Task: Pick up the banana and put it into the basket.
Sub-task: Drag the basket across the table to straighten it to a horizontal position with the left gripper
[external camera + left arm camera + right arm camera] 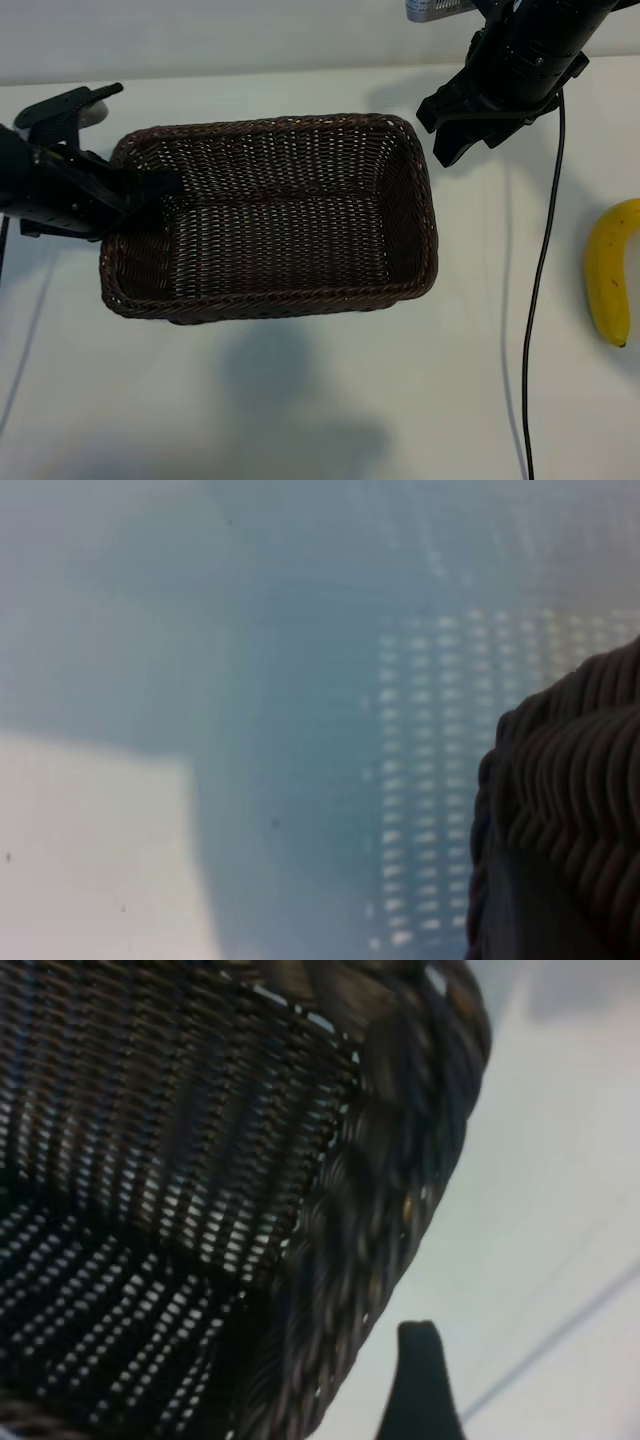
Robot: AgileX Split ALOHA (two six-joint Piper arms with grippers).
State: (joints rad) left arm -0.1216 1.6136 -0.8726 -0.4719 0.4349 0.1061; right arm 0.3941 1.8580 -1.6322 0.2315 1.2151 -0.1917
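Bench [320, 400]: white, flat surface carrying all items
Basket [270, 215]: rectangular dark brown woven wicker basket with rounded corners and sloping sides, at the middle of the bench, nothing inside it
Banana [608, 270]: single curved yellow banana with dark tips, lying on the bench at the far right edge of the exterior view, well apart from the basket
Cable [540, 280]: thin black cable hanging from the right arm, running down across the bench between basket and banana
Obstructions: the cable crosses the bare strip between the basket's right wall and the banana; nothing rests on the banana
Left end effector [160, 183]: black, at the basket's left short wall, fingers narrowly set and gripping the wicker rim
Right end effector [455, 125]: black, raised beside the basket's far right corner, fingers spread wide, holding nothing and not touching the basket
Exterior view only: shows both arms, the whole basket and the banana together
Left wrist view only: shows a rounded piece of basket weave close up against the bench, blurred; the end effector's own fingers cannot be made out there
Right wrist view only: shows the basket's inner wall, floor and braided corner rim close up, with one dark fingertip [420, 1385] over bare bench beside that corner; banana not in this view
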